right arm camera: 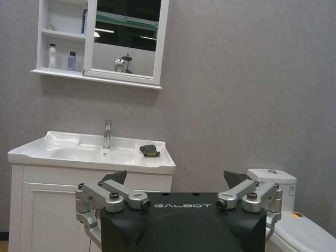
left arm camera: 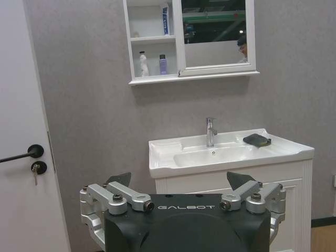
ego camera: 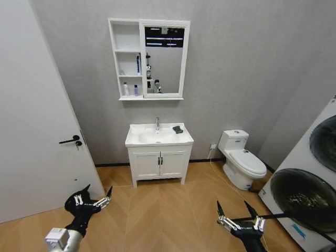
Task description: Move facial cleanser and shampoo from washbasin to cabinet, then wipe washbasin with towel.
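while both hands hang apart, towel lies bunched on washbasin top, right of the tap.

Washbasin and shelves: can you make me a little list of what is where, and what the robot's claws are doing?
washbasin: white, tap at the back, bowl bare
towel: dark, bunched, on the basin top to the tap's right
cabinet: two small bottles on the bottom shelf, a blue tube on the middle shelf
left claw: open, low over the floor, far from the basin
right claw: open, low over the floor

"GALBOT" reads in pale letters on the black body of left gripper and right gripper.
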